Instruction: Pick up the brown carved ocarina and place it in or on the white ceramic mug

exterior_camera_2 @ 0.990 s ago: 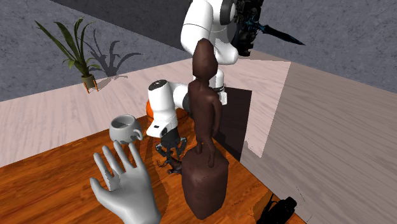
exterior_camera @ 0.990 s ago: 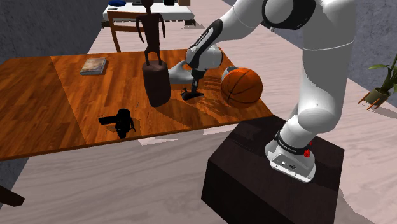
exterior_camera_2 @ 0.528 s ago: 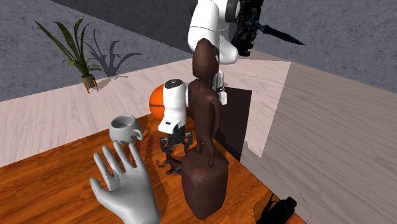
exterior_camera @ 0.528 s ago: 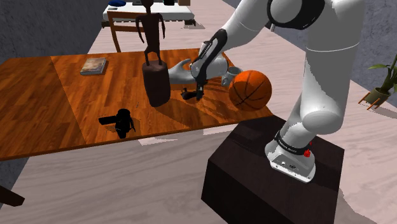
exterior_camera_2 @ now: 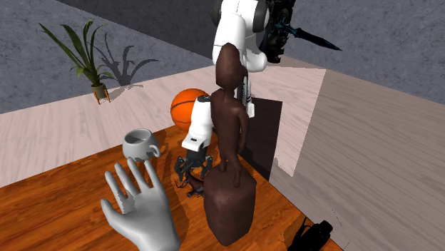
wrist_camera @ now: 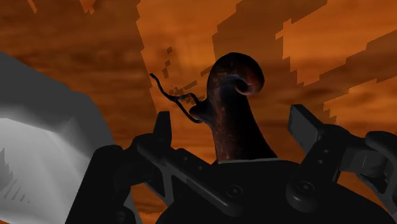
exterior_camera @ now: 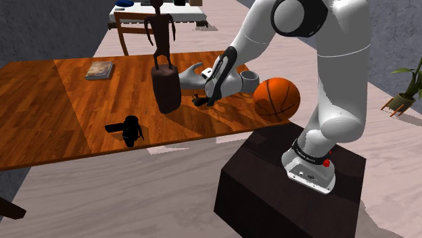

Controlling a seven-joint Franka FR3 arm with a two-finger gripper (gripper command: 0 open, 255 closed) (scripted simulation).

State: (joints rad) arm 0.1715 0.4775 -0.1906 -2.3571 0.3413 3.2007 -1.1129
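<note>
The ocarina (wrist_camera: 232,105) is a dark brown curved piece with a thin cord, lying on the wooden table (exterior_camera: 81,108). My gripper (wrist_camera: 233,124) hangs just above it, open, its fingers (wrist_camera: 163,127) either side of the ocarina without touching. From the shoulder view the gripper (exterior_camera: 205,97) is tilted over the ocarina (exterior_camera: 197,103), beside the tall statue. The mug (exterior_camera: 250,79) looks grey and stands upright behind the hand, toward the ball. In the second exterior view the ocarina (exterior_camera_2: 194,187) lies under the gripper (exterior_camera_2: 192,167), with the mug (exterior_camera_2: 140,145) to its left.
A tall brown figure statue (exterior_camera: 164,67) on a block stands close by. A grey hand sculpture (exterior_camera_2: 139,207) lies beside the ocarina. An orange basketball (exterior_camera: 277,99) sits at the table's edge. A black hair-dryer-like object (exterior_camera: 128,128) and a book (exterior_camera: 100,69) lie farther off.
The fingers have stayed open over the ocarina, which stays on the table. The hand tilted and shifted toward the shoulder view's right; the basketball rolled right toward the table edge.
</note>
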